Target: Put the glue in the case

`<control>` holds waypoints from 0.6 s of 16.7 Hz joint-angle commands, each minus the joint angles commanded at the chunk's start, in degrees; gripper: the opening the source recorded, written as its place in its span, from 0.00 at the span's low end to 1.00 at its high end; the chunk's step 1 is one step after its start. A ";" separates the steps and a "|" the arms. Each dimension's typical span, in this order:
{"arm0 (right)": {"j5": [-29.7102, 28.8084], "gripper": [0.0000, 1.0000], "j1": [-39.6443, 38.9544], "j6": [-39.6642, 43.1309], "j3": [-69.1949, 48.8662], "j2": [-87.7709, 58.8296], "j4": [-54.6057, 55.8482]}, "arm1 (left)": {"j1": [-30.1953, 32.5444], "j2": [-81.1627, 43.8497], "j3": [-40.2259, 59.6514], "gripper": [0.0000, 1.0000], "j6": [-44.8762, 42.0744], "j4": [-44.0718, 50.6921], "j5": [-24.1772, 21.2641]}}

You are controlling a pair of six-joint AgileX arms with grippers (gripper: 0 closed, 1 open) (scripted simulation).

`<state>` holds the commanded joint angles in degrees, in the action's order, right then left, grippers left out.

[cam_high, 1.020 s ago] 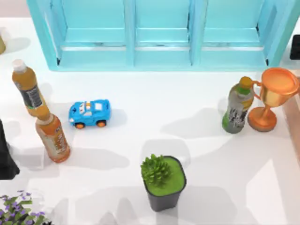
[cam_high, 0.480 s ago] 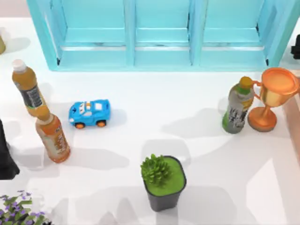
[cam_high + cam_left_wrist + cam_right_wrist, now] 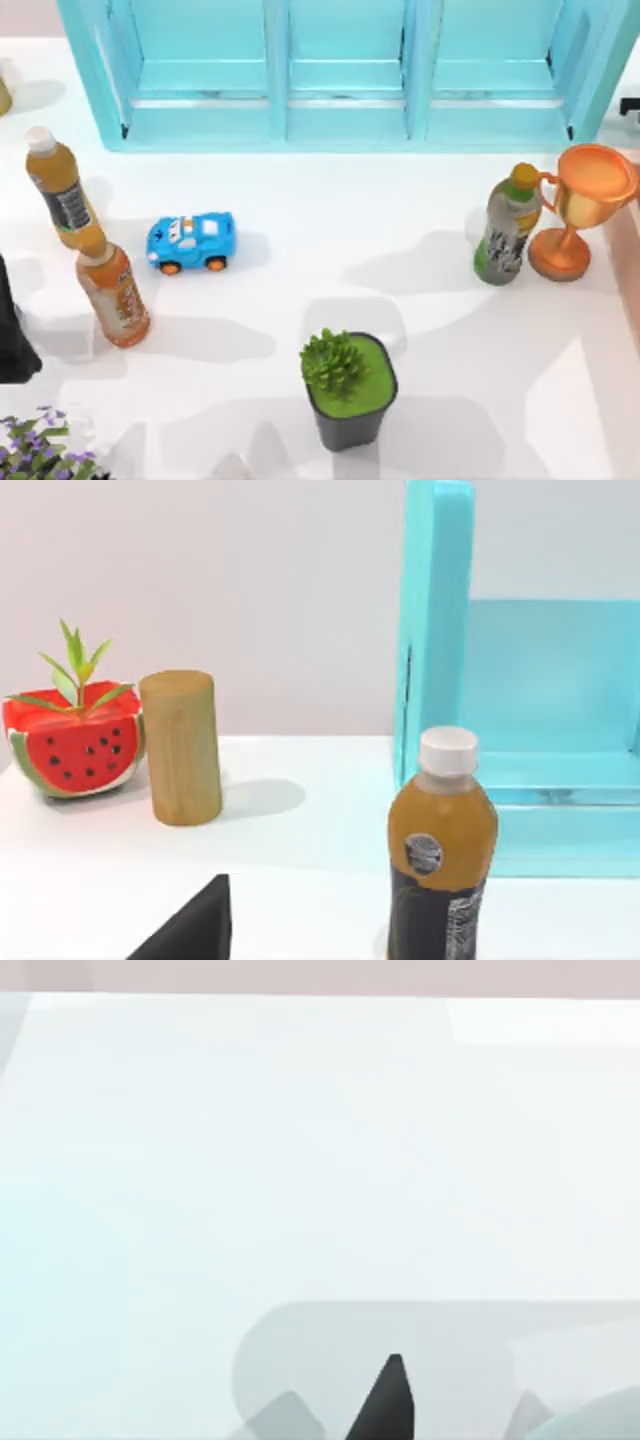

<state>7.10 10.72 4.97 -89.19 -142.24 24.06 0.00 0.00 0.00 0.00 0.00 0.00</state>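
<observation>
Three empty compartments in the case (image 3: 345,75) — no glue found; hand states cannot tell — locate it next.

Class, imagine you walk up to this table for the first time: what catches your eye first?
The big turquoise case along the table's far edge dominates, its three compartments facing the table. Next comes the shiny orange trophy at the right beside a green bottle, then the blue toy car left of centre.

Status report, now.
Left arm parked at table's left edge. Case compartments hold nothing, no glue there. Toy car, bottles stand before the case.
</observation>
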 joint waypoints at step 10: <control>-0.04 0.00 0.26 -0.06 -0.23 0.31 -0.23 | 0.00 0.00 0.00 1.00 0.00 0.00 0.00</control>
<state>7.06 10.98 4.90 -89.42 -141.93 23.83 0.00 0.00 0.00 0.00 0.00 0.00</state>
